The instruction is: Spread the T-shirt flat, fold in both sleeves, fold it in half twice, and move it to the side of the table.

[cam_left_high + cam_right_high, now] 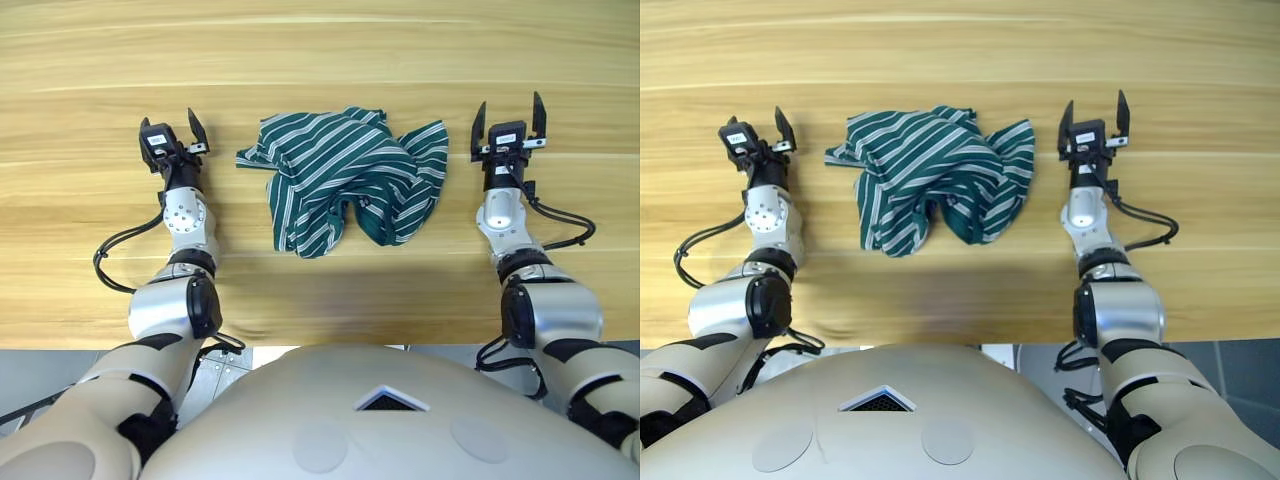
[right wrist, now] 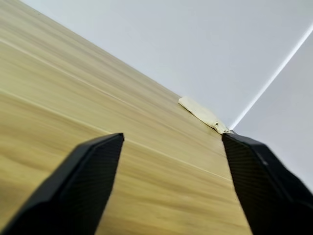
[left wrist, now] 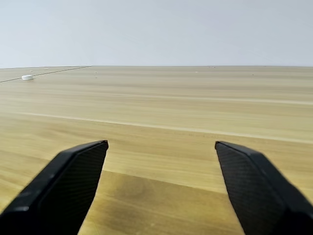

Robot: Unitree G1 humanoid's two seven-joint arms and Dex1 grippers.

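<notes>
A dark green T-shirt (image 1: 345, 175) with white stripes lies crumpled in a heap in the middle of the wooden table (image 1: 320, 60). My left gripper (image 1: 170, 125) rests open on the table just left of the shirt, nothing between its fingers. My right gripper (image 1: 508, 112) stands open just right of the shirt, also holding nothing. In the left wrist view the two black fingers (image 3: 63, 191) frame bare wood. The right wrist view has the black fingers (image 2: 78, 186) spread over the tabletop.
A small white disc (image 3: 27, 77) sits far off on the table in the left wrist view. A pale flat object (image 2: 203, 115) lies at the table's far edge in the right wrist view. Bare wood stretches beyond and beside the shirt.
</notes>
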